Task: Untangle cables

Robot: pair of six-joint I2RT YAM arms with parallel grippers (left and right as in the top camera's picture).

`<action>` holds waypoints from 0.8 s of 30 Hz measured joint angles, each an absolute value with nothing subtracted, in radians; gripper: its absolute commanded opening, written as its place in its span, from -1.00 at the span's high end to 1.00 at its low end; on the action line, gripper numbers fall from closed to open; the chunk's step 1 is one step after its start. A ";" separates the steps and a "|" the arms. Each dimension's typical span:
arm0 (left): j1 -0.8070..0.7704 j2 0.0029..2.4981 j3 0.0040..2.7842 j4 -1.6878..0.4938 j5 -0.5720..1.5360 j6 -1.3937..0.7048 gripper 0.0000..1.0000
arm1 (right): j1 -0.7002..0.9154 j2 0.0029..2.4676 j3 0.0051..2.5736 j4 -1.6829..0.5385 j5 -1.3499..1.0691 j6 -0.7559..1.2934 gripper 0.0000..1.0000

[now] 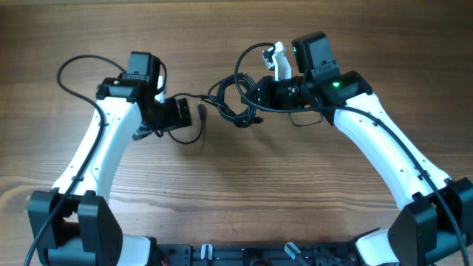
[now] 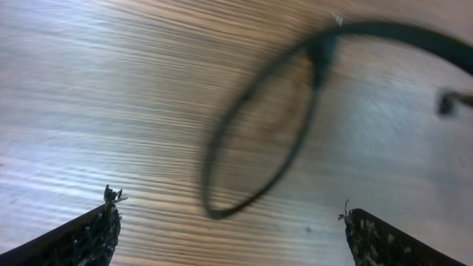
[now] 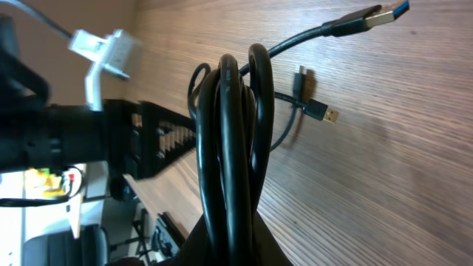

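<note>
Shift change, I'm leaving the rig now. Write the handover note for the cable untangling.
Left gripper: open, empty, above a loose cable loop on the table.
Right gripper: shut on the cable bundle; a blue USB plug and a smaller plug stick out.
Done: one loop lies clear of the bundle.
Left: the bundle is tangled; separate its cords.

A motion-blurred thin black cable loop (image 2: 321, 53), and a looped black cable bundle (image 3: 229, 148) (lower end off the bottom edge)
</note>
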State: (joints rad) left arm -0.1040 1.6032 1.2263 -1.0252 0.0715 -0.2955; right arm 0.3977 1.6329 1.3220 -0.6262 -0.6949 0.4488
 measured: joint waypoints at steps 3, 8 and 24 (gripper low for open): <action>-0.081 1.603 1.226 -1.025 0.044 -0.337 -1.00 | 0.398 1.633 1.322 -0.667 -0.655 0.449 0.91; -0.070 1.603 1.226 -0.979 0.105 -0.360 -1.00 | 0.416 1.633 1.322 -0.705 -0.577 0.448 0.91; -0.070 1.603 1.228 -0.697 0.635 -0.128 -1.00 | 0.432 1.633 1.322 -0.707 -0.755 0.167 0.91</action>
State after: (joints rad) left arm -0.0700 1.6028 1.2282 -0.6971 0.6353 -0.1276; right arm 0.4324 1.6329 1.3220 -0.7067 -0.7551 0.1665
